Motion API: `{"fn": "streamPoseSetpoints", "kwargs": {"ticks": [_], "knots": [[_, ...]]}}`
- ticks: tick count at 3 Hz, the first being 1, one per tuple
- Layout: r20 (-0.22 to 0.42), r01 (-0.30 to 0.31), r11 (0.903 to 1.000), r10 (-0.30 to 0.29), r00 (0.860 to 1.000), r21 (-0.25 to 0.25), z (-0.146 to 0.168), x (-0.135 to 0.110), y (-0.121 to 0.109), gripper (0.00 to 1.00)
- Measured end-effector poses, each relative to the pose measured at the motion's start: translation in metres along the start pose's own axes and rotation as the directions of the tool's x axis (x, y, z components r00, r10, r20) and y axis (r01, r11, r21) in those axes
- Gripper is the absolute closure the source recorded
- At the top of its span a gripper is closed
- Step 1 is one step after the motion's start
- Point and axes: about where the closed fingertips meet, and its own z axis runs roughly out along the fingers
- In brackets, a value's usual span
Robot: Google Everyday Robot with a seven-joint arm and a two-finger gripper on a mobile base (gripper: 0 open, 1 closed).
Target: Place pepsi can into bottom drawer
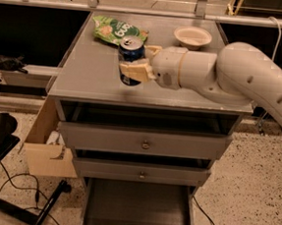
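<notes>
The pepsi can (130,50), dark blue with a silver top, is upright just above the grey cabinet top (85,75), left of centre. My gripper (137,65) comes in from the right and is shut on the can, its tan fingers (137,71) around the can's sides. The bottom drawer (138,205) is pulled out at the foot of the cabinet, its flat grey floor bare.
A green chip bag (116,31) lies at the back left of the top and a white bowl (192,36) at the back right. Two shallower knobbed drawers (145,143) stand slightly open. A cardboard box (49,148) and cables are on the floor at left.
</notes>
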Motion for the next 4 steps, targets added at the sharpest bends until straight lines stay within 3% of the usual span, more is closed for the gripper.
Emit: {"fn": "streamPoseSetpoints", "kwargs": {"ticks": [1,2,3,4], "knots": [[-0.001,-0.025,0.9997,0.025,1.0,0.007,-0.021,0.039,0.048,1.0],[0.003,-0.052,0.9986,0.052,0.999,-0.004,-0.052,0.095,0.087,1.0],[0.05,-0.069,0.9976,0.069,0.996,0.004,-0.072,0.155,0.104,1.0],[0.093,-0.141,0.99,0.141,0.986,-0.005,-0.065,0.221,0.097,1.0]]}}
